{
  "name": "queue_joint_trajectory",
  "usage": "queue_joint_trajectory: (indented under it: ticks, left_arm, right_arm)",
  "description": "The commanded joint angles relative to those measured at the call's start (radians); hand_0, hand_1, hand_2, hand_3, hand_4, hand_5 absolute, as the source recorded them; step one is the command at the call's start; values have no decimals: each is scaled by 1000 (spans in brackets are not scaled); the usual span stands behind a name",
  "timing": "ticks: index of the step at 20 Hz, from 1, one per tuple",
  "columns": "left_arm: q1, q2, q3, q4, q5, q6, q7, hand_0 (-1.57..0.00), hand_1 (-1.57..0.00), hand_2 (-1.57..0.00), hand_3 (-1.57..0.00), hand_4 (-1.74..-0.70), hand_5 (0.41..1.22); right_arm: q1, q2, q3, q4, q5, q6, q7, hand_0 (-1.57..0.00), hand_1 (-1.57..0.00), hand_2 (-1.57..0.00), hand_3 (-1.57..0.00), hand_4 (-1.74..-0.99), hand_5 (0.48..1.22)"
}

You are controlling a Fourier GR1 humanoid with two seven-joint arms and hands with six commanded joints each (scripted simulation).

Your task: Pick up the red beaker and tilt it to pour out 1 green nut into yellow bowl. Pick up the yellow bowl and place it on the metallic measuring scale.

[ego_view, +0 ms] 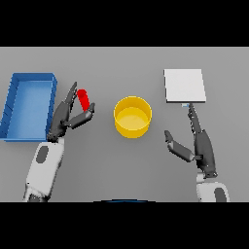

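Nearest the viewer, both of the robot's arms rise from the table's (pixel 97 170) near edge, one toward each side.

On the left hand (pixel 65 119), the fingers and thumb are spread in a V. The long fingers point up and slightly right, the thumb angles out to the right, and the red beaker (pixel 83 99) sits in the gap between them. The beaker is small, cylindrical and upright. The thumb tip reaches its lower end and the fingers run along its left side, but whether they truly clamp it cannot be told. The white and grey forearm runs back from this hand to the near-left part of the surface.

On the right hand (pixel 202 148), the fingers are straight and apart from the thumb, holding nothing. The fingertips point toward the far edge and reach the near edge of the metallic measuring scale (pixel 184 85), a pale flat square in the far-right area. The thumb sticks out to the left.

Between the two hands, near the middle of the surface, stands the yellow bowl (pixel 133 116), upright and apart from both hands.

Along the left edge lies a blue tray (pixel 14 104), just beside the left hand.
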Motion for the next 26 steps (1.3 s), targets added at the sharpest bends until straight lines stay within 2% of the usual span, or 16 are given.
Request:
queue_joint_trajectory:
  ticks: [1, 4, 10, 14, 16, 17, 18, 19, 20, 21, 23, 24, 26]
  left_arm:
    - [-15, -4, 1, 22, -7, 9, 1, 1, 1, 1, 1, -1287, 685]
    - [-43, -7, 3, 60, -15, 15, -15, 1, 1, 1, 1, -1298, 691]
    - [-136, -7, 27, 159, -12, 17, -1, 1, 1, 1, 1, -1289, 683]
    - [-171, -16, 52, 231, 7, 11, -58, 1, 1, 1, 1, -1329, 695]
    - [-199, -29, 67, 265, 15, 23, -68, 1, 1, 0, 1, -1348, 704]
    - [-204, -42, 76, 283, 20, 37, -95, 1, -26, -67, -31, -1378, 724]
    - [-211, -45, 90, 288, 31, 45, -100, -119, -146, -182, -124, -1410, 750]
    - [-226, -44, 105, 300, 45, 45, -92, -285, -328, -364, -292, -1449, 783]
    - [-232, -51, 107, 312, 40, 61, -81, -441, -481, -523, -547, -1448, 871]
    - [-240, -49, 102, 320, 26, 73, -79, -662, -699, -733, -724, -1500, 941]
    - [-253, -47, 93, 336, 8, 70, -94, -989, -1013, -1034, -926, -1575, 1042]
    - [-252, -46, 84, 346, 3, 69, -127, -1106, -1125, -1142, -974, -1603, 1078]
    - [-245, -42, 71, 338, -7, 62, -131, -1273, -1285, -1296, -1189, -1544, 1129]
  right_arm:
    - [0, 1, 0, 6, 2, -1, 6, 1, 1, 1, 1, -1269, 638]
    - [16, -3, 1, -10, 0, 2, -7, 1, 1, 1, 1, -1272, 644]
    - [7, -12, -15, -11, -19, 8, 13, 1, 1, 1, 1, -1265, 638]
    - [2, -16, -20, -16, -19, 5, 27, 1, 1, 1, 1, -1264, 640]
    - [9, -13, -13, -10, -5, -1, 17, 1, 1, 1, 1, -1261, 641]
    - [14, -10, -9, -15, -2, -3, 11, 1, 1, 1, 1, -1259, 642]
    - [13, -11, -17, -9, -6, -6, 9, 1, 1, 1, 1, -1260, 642]
    - [17, -15, -17, -17, -6, -5, 1, 1, 1, 1, 1, -1258, 644]
    - [20, -14, -14, -21, -2, -6, 1, 1, 1, 1, 1, -1257, 645]
    - [7, -16, -19, -20, -4, -7, 20, 1, 1, 1, 1, -1255, 644]
    - [14, -10, -19, -13, -15, -3, 12, 1, 1, 1, 1, -1254, 645]
    - [9, -10, -18, -9, -8, -6, 17, 1, 1, 1, 1, -1252, 644]
    - [13, -14, -24, -12, -22, 1, 9, 1, 1, 1, 1, -1254, 644]
